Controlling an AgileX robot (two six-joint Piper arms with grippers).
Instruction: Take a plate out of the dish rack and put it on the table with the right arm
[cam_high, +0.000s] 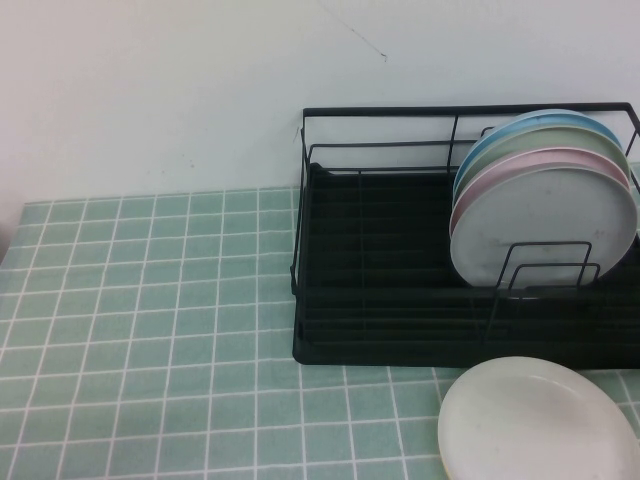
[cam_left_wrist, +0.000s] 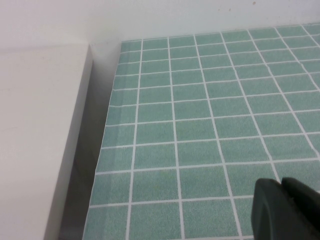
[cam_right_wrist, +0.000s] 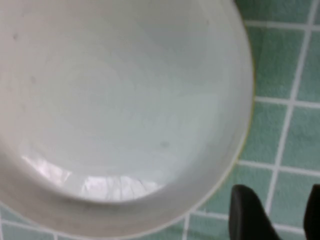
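While plate (cam_right_wrist: 120, 105) lies flat, right end effector (cam_right_wrist: 277, 212) gapes empty.

One dish rack (cam_high: 400, 300) on one table (cam_high: 150, 330), with four plates standing upright in it at its right end: one blue (cam_high: 560, 118), one pale green (cam_high: 603, 146), one pink (cam_high: 520, 172) and one pale grey (cam_high: 545, 225) at the front. One more, the cream-white plate (cam_high: 535, 420), lying flat on the tiles just in front of the rack, for five plates in all. Two grippers, one per wrist view: the left gripper (cam_left_wrist: 282, 210) over bare tiles with its two black fingers pressed together, the right gripper (cam_right_wrist: 280, 215) just beside the cream-white plate's rim with its two fingers apart.
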